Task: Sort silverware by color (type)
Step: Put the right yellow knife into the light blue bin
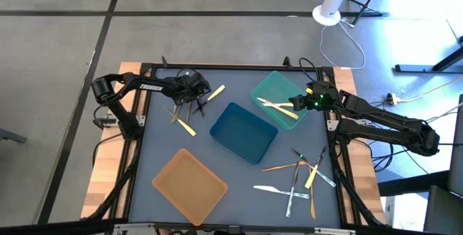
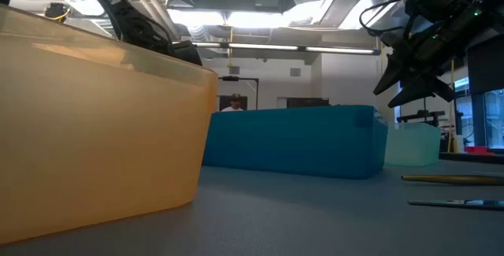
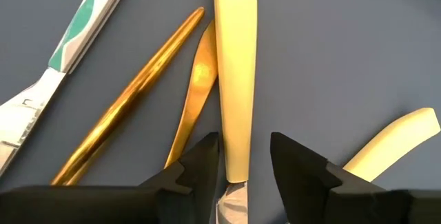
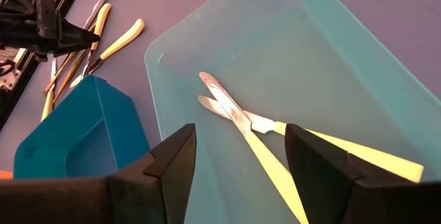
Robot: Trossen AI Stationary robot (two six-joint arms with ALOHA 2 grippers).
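Observation:
My left gripper [image 3: 242,172] is open, low over a cluster of silverware [image 1: 184,110] near the table's far left. Its fingers stand on either side of a yellow-handled knife [image 3: 233,79], where the handle meets the blade, without plainly touching it. Two orange-gold pieces [image 3: 138,89] and another yellow handle [image 3: 393,145] lie flat beside that knife. My right gripper [image 4: 238,162] is open and hovers above the teal tray [image 1: 269,90]. Two yellow-handled knives [image 4: 262,151] lie crossed on the tray's floor. In the low view, my right gripper [image 2: 421,71] hangs above the table.
The blue tray [image 1: 244,131] sits at the table's middle and the orange tray [image 1: 189,184] near the front left. More silverware [image 1: 300,177] lies scattered at the near right. A green-and-white piece [image 3: 83,24] lies by the left cluster. A person [image 2: 234,102] shows far behind.

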